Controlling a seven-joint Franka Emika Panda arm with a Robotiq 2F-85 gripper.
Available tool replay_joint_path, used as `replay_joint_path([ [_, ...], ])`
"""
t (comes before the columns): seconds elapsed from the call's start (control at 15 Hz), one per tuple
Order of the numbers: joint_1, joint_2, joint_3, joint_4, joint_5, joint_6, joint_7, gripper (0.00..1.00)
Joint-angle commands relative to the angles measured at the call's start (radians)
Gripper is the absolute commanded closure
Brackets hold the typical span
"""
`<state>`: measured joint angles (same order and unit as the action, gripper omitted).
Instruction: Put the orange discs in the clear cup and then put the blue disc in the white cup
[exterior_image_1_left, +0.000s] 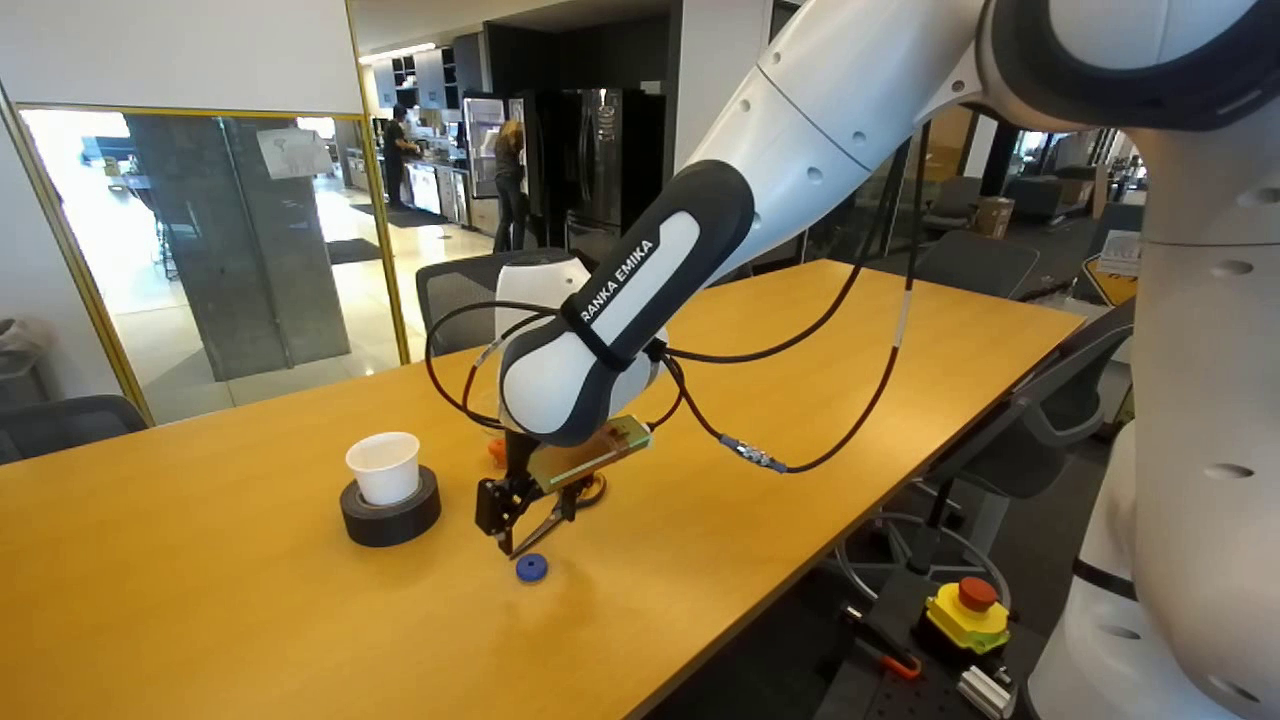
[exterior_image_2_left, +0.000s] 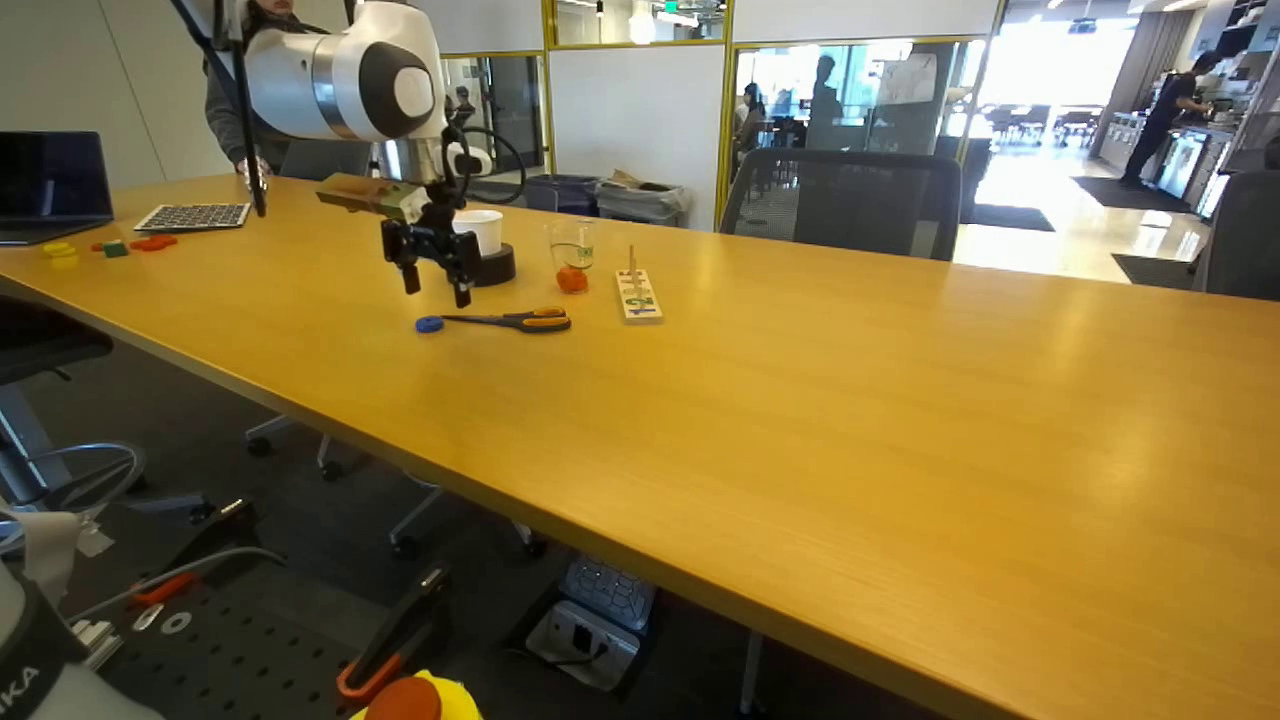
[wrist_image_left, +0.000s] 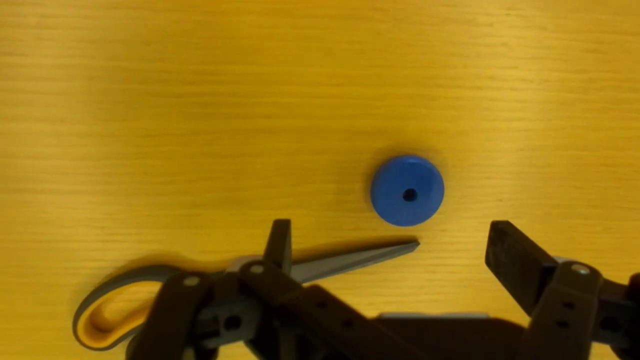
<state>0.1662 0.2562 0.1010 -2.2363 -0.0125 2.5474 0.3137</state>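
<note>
The blue disc (exterior_image_1_left: 532, 568) lies flat on the table beside the scissors' tip; it also shows in an exterior view (exterior_image_2_left: 429, 324) and, with its centre hole, in the wrist view (wrist_image_left: 407, 177). My gripper (wrist_image_left: 390, 232) is open and empty above the table, its fingers spread wider than the disc, which appears just ahead of the fingertips. In an exterior view the gripper (exterior_image_2_left: 437, 290) hangs above the disc. The white cup (exterior_image_1_left: 385, 468) stands upright in a black ring (exterior_image_1_left: 392, 520). The orange discs (exterior_image_2_left: 572, 280) appear at the bottom of the clear cup (exterior_image_2_left: 571, 240); the arm partly hides them in an exterior view (exterior_image_1_left: 497, 452).
Scissors (wrist_image_left: 350, 262) with orange-black handles lie under the gripper, blade tip close to the blue disc. A wooden board with a peg (exterior_image_2_left: 638, 298) stands beside the clear cup. Red, green and yellow pieces (exterior_image_2_left: 116, 248), a keyboard (exterior_image_2_left: 195, 217) and a laptop (exterior_image_2_left: 52, 185) are farther along the table.
</note>
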Motion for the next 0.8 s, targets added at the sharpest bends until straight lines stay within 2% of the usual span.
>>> replay_joint_path([
  [0.0, 0.014, 0.014, -0.001, -0.002, 0.013, 0.039, 0.012, 0.00],
  [0.73, 0.034, 0.052, 0.005, 0.008, 0.019, 0.023, 0.000, 0.00],
])
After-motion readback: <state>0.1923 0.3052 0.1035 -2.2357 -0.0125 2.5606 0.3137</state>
